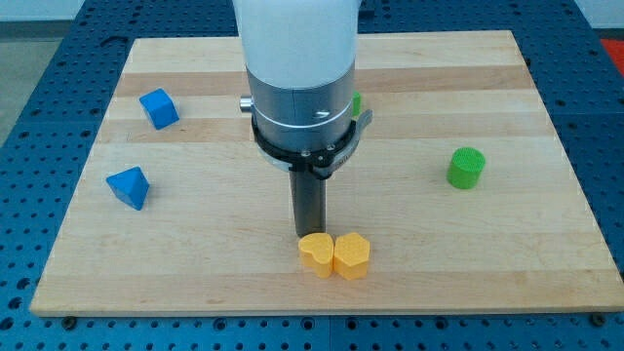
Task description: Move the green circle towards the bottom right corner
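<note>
The green circle point(466, 168) is a short green cylinder on the wooden board point(546, 263), at the view's right, about mid height. My tip point(310, 235) is at the lower end of the dark rod, near the board's bottom middle, far to the left of the green circle. It sits just behind two yellow blocks point(334, 255) that touch each other. The arm's white and grey body hides the board's top middle.
A blue cube point(158, 108) lies at the upper left and a blue wedge-like block point(129, 187) at the left. A second green block point(358, 102) peeks out behind the arm's right side, mostly hidden. The board's edges border a blue perforated table.
</note>
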Motion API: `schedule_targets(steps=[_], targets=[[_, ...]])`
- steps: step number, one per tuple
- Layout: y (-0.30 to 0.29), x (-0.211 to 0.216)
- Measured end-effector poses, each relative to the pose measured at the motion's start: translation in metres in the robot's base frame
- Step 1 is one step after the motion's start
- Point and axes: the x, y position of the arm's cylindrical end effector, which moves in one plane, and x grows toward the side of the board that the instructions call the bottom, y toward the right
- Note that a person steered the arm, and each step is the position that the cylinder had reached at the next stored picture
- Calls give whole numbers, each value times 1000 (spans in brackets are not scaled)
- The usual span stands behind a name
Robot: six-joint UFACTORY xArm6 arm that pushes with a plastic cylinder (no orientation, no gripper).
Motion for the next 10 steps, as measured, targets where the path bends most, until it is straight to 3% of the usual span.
schedule_targets(steps=[3,4,6,7,10], targets=[[54,-107],[83,-117],[138,-63],[152,-64],[174,-118]])
